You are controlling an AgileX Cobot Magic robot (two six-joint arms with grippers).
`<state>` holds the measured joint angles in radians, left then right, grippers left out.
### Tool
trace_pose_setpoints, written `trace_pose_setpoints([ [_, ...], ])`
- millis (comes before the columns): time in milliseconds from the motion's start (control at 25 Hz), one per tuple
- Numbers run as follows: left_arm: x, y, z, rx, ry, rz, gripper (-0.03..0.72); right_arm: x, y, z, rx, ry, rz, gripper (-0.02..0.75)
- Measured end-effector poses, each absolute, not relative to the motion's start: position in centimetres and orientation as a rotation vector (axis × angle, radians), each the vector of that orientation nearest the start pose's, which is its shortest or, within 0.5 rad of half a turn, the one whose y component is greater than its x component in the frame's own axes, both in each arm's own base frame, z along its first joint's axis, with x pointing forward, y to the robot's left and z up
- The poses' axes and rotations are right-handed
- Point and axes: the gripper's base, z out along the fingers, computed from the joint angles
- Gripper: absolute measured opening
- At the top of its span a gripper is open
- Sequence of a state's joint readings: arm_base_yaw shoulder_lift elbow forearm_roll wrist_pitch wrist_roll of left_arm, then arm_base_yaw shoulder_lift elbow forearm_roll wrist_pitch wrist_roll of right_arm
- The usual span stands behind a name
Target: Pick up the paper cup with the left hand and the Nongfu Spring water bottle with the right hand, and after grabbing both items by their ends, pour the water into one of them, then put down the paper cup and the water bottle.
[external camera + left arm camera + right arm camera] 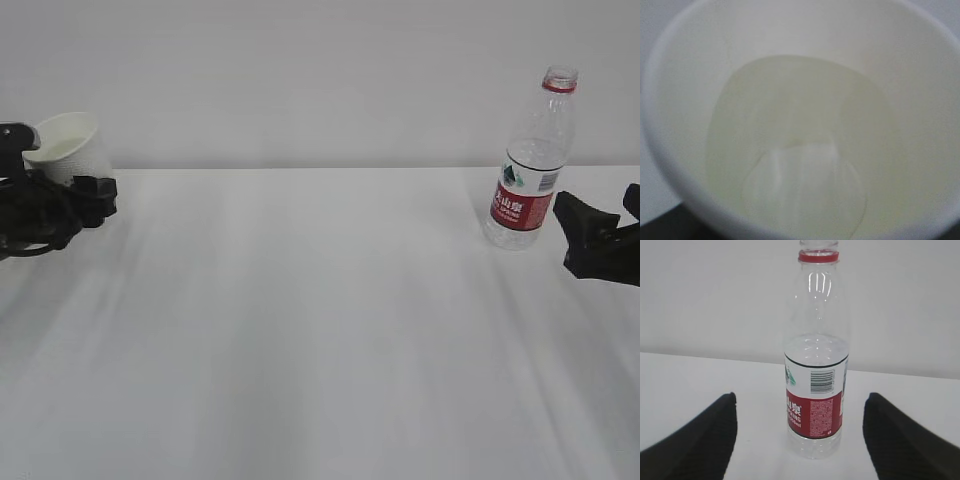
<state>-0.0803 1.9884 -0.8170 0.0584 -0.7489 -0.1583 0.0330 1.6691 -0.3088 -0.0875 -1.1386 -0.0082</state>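
Your left tool [70,195] has the paper cup [68,146] clamped between its fingers, jaws fairly wide around the cup body, cup tilted with its mouth up and away from the middle of the table [320,320]. The left wrist view is filled by the cup's cream inside, a pale pool of water [805,195] low in it. Your right tool [800,440] is spread wide and holds nothing; both black fingers [700,440] sit apart from the Nongfu Spring water bottle [815,390], one either side. The bottle stands upright on the table just ahead of that tool, centred between the fingers, cap off, red neck ring on top, water level near the label's upper edge
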Motion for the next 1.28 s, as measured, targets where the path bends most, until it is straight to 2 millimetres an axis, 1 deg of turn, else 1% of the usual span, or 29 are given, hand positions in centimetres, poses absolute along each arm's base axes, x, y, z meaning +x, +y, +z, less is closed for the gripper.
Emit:
trace_pose_setpoints([
  [120, 37.1, -2.6, 12.1, -0.026, 1.918, -0.156, 0.496, 25.0, 1.6, 15.5, -0.132, 1.702, 0.062, 0.589],
  [280, 37.3, -2.1, 11.6, -0.043, 1.906, -0.15, 0.496, 25.0, 1.7, 15.5, -0.148, 1.701, 0.069, 0.589],
  [440, 37.4, -2.1, 10.9, -0.045, 1.876, -0.154, 0.496, 25.0, 1.7, 15.5, -0.151, 1.701, 0.07, 0.589],
  [680, 37.4, -2.2, 8.9, -0.046, 1.9, -0.156, 0.496, 25.0, 1.8, 15.4, -0.152, 1.702, 0.071, 0.589],
  [960, 37.4, -2.2, 7.7, -0.043, 1.898, -0.16, 0.498, 25.0, 1.8, 15.4, -0.152, 1.702, 0.071, 0.589],
  [1040, 37.4, -2.3, 7.6, -0.026, 1.887, -0.167, 0.52, 25.0, 1.8, 15.4, -0.153, 1.702, 0.071, 0.589],
  [1280, 37.4, -2.5, 7.4, -0.005, 1.884, -0.175, 0.616, 25.0, 1.8, 15.4, -0.153, 1.702, 0.071, 0.588],
])
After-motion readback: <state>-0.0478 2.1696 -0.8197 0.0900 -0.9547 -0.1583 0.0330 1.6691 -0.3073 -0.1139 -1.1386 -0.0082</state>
